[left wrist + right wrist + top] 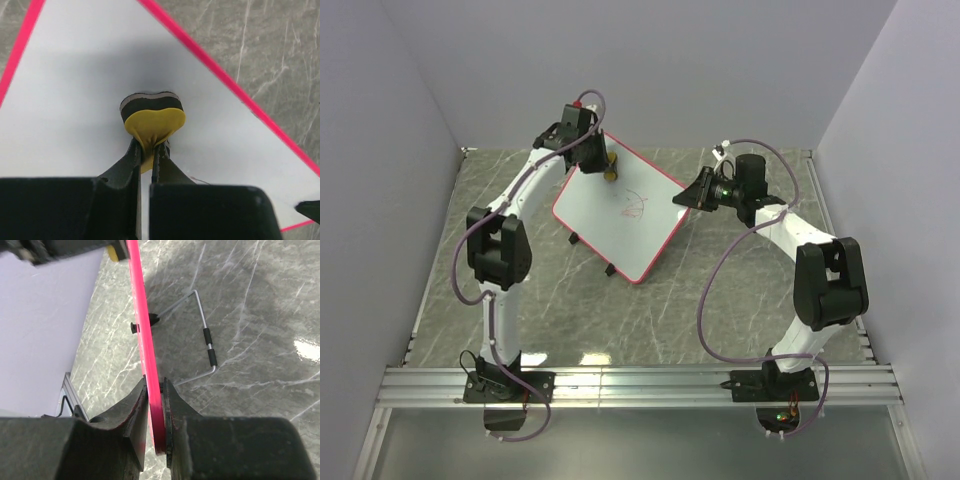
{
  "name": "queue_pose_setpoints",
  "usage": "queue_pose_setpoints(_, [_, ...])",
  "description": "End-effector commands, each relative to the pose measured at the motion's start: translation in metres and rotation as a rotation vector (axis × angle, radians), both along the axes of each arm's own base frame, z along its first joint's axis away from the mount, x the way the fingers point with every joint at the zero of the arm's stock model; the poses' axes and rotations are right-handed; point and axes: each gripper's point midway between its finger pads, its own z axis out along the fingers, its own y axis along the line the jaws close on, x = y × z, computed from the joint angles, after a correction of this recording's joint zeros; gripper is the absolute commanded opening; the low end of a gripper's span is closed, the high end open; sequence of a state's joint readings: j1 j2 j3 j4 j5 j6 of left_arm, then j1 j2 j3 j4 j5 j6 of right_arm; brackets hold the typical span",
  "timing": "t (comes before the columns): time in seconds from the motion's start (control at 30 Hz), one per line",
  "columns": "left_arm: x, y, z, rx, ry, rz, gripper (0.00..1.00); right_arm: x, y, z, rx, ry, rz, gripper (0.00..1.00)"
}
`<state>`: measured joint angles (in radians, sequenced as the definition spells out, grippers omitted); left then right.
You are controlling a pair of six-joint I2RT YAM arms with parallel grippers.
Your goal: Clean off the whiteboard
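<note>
Wire stand (202, 330), probably, behind whiteboard (145, 340)

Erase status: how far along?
Done: right gripper clamps the whiteboard by its edge; left gripper grips the eraser. In hand: the eraser is at the whiteboard's far corner, away from the ink. Left: the red scribbles mid-whiteboard are all there, so the wiping itself is not yet done.

Bright, even overhead light keeps the top view sharp. A white glare patch marks the polished grey marbled tabletop (280, 315) in the right wrist view. A soft shadow spreads over the white pink-framed whiteboard (75, 100) around the yellow heart-shaped eraser (155, 122).
</note>
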<state>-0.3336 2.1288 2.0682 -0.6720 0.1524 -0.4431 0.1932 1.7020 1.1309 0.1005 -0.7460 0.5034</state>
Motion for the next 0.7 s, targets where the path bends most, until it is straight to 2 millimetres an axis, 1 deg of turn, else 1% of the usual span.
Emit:
queue_pose_setpoints(0.0, [-0.023, -0.004, -0.021, -0.014, 0.066, -0.025, 0.0, -0.035, 0.004, -0.065, -0.135, 0.185, 0.025, 0.0])
queue_pose_setpoints(0.03, [-0.03, -0.007, -0.016, -0.033, 0.052, -0.038, 0.0, -0.035, 0.005, -0.064, -0.133, 0.182, 0.026, 0.0])
queue_pose_setpoints(0.07, [-0.04, -0.012, -0.02, -0.044, 0.064, -0.061, 0.0, -0.034, 0.005, -0.064, -0.132, 0.183, 0.024, 0.0])
queue_pose_setpoints(0.1, [-0.057, -0.011, -0.045, -0.027, 0.117, -0.07, 0.0, -0.034, 0.005, -0.065, -0.131, 0.183, 0.025, 0.0])
queue_pose_setpoints(0.13, [-0.064, -0.015, -0.036, -0.04, 0.084, -0.084, 0.0, -0.033, 0.005, -0.064, -0.127, 0.18, 0.027, 0.0])
queue_pose_setpoints(0.17, [-0.073, -0.018, -0.041, -0.037, 0.092, -0.096, 0.0, -0.033, 0.005, -0.065, -0.127, 0.182, 0.024, 0.0])
queue_pose_setpoints(0.2, [-0.091, -0.022, -0.06, -0.023, 0.135, -0.116, 0.0, -0.033, 0.005, -0.066, -0.126, 0.186, 0.023, 0.0])
queue_pose_setpoints(0.27, [-0.107, -0.029, -0.063, -0.039, 0.149, -0.14, 0.0, -0.033, 0.006, -0.066, -0.117, 0.188, 0.022, 0.0])
queue_pose_setpoints(0.3, [-0.121, -0.033, -0.073, -0.036, 0.179, -0.16, 0.0, -0.033, 0.006, -0.067, -0.116, 0.19, 0.021, 0.0])
queue_pose_setpoints(0.37, [-0.133, -0.045, -0.068, -0.057, 0.16, -0.21, 0.0, -0.034, 0.007, -0.067, -0.11, 0.188, 0.023, 0.0])
queue_pose_setpoints(0.4, [-0.138, -0.046, -0.068, -0.058, 0.159, -0.22, 0.0, -0.034, 0.006, -0.068, -0.11, 0.189, 0.021, 0.0])
queue_pose_setpoints(0.43, [-0.138, -0.047, -0.062, -0.064, 0.146, -0.219, 0.0, -0.035, 0.006, -0.068, -0.108, 0.193, 0.019, 0.0])
queue_pose_setpoints(0.47, [-0.137, -0.045, -0.061, -0.06, 0.146, -0.209, 0.0, -0.035, 0.006, -0.069, -0.107, 0.195, 0.02, 0.0])
queue_pose_setpoints(0.5, [-0.129, -0.046, -0.055, -0.053, 0.13, -0.2, 0.0, -0.035, 0.007, -0.068, -0.105, 0.191, 0.021, 0.0])
queue_pose_setpoints(0.53, [-0.122, -0.041, -0.053, -0.024, 0.114, -0.183, 0.0, -0.037, 0.007, -0.069, -0.103, 0.195, 0.022, 0.0])
queue_pose_setpoints(0.57, [-0.111, -0.035, -0.042, -0.014, 0.097, -0.162, 0.0, -0.038, 0.008, -0.068, -0.104, 0.192, 0.022, 0.0])
queue_pose_setpoints(0.6, [-0.103, -0.032, -0.039, -0.011, 0.09, -0.147, 0.0, -0.038, 0.007, -0.067, -0.103, 0.19, 0.019, 0.0])
queue_pose_setpoints(0.63, [-0.096, -0.027, -0.044, -0.001, 0.099, -0.132, 0.0, -0.04, 0.008, -0.068, -0.103, 0.19, 0.024, 0.0])
queue_pose_setpoints(0.67, [-0.083, -0.015, -0.04, -0.003, 0.091, -0.103, 0.0, -0.04, 0.007, -0.068, -0.105, 0.189, 0.022, 0.0])
